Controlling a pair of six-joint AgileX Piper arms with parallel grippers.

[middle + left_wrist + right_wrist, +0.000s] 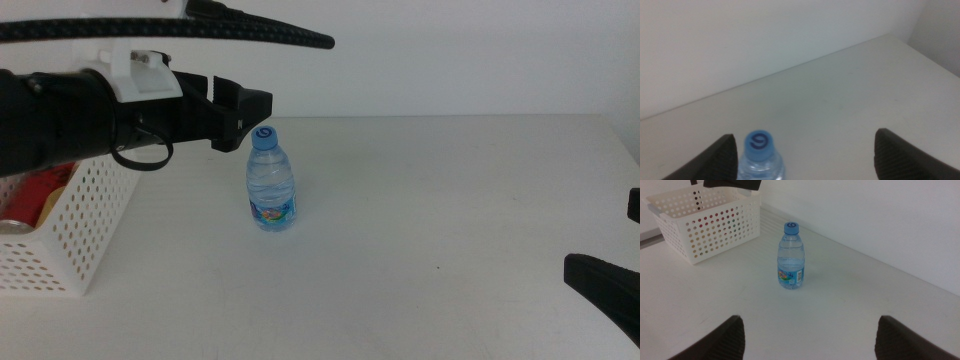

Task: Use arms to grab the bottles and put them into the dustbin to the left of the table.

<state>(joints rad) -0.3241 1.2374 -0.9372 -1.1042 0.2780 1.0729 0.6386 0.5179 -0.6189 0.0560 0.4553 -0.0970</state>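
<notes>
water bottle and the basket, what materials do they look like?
Water bottle: clear thin plastic, glossy; the table shows through its ribbed body, and the blue cap looks like opaque plastic. Basket: white moulded plastic, probably matte, with regular round perforations in its walls. The left gripper hovers open by the cap.

left arm [60, 120]: black, white part near the wrist, cable looped beneath; reaches in level from the left side of the middle view. left gripper [245, 115]: raised, pointing right, jaws spread wide. right arm: waiting low at the right edge. right gripper [610, 280]: dark tips only there; jaws wide apart in its wrist view.
</notes>
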